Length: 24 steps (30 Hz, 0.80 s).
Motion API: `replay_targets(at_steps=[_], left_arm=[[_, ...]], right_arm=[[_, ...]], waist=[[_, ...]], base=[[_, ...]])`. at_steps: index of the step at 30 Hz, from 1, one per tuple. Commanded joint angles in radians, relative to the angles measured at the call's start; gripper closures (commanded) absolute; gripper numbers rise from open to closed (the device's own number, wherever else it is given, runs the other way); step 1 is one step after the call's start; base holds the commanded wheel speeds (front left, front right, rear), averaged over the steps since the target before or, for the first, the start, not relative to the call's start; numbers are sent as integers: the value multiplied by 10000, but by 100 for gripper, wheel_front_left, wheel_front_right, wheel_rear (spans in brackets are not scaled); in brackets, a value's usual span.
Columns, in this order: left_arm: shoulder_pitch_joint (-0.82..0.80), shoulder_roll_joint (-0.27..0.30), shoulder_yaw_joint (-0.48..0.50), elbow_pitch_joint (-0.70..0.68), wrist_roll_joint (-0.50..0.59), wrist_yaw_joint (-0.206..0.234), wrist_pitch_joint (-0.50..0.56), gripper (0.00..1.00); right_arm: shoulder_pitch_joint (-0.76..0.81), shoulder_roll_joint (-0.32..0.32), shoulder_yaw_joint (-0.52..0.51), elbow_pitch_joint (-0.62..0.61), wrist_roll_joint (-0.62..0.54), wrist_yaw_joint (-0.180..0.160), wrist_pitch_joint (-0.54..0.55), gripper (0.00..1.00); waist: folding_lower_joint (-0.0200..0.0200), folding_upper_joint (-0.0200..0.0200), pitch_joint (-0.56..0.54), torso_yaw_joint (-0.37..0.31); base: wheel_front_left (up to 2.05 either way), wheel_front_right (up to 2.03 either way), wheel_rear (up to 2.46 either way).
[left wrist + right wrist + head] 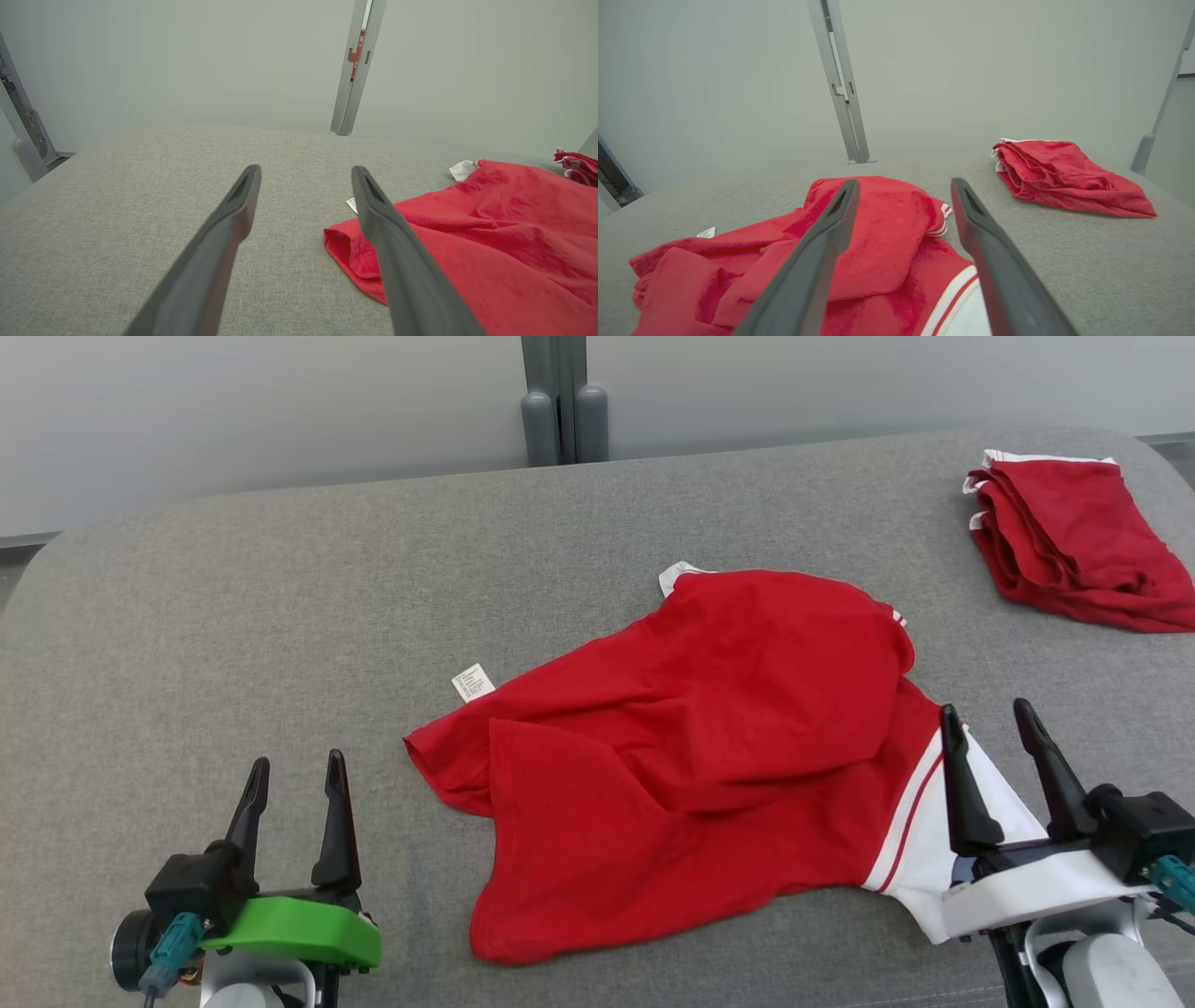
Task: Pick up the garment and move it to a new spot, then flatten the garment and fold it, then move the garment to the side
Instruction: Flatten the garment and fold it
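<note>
Left pincer [298, 758] at lower left, fingers apart, empty, over bare grey desk [233, 597]. Right pincer [985, 707] at lower right, fingers apart, gripping nothing, above white sleeve [924, 859] of crumpled red shirt [691, 747]. Shirt at desk centre, care label [473, 682] poking out leftward. Folded red garment [1074, 541] well apart, far right corner.

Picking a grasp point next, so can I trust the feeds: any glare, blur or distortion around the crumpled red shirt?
Head view: even soft light, no glare, crumpled red shirt sharp, faint fold shadows. Left wrist view: wide-angle stretch, near jaws blurred. Right wrist view: grey wall post leans from distortion, jaws blurred near the lens.
</note>
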Motion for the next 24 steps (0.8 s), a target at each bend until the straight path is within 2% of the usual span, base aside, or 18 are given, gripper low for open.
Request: replay_targets(at_steps=[1, 6, 13, 24], left_arm=[[-80, 28, 49, 33, 100, -44, 3, 0], [-246, 28, 82, 97, 199, -56, 3, 0], [-822, 230, -57, 428, 430, -165, 3, 0], [-2796, 917, -1048, 2257, 557, -305, 175, 0]], right_arm=[[-161, 50, 143, -19, -94, 0, -118, 0], [-374, 318, 661, 139, -246, 0, -316, 0], [-522, 435, 860, 324, -305, 0, -395, 0], [-987, 397, 922, 579, -423, 0, -398, 0]], waist=[[0, -1, 16, -28], [0, -1, 64, -108], [0, -1, 204, -209], [0, -1, 914, -611]], base=[[0, 0, 0], [0, 0, 0], [0, 0, 0], [0, 0, 0]])
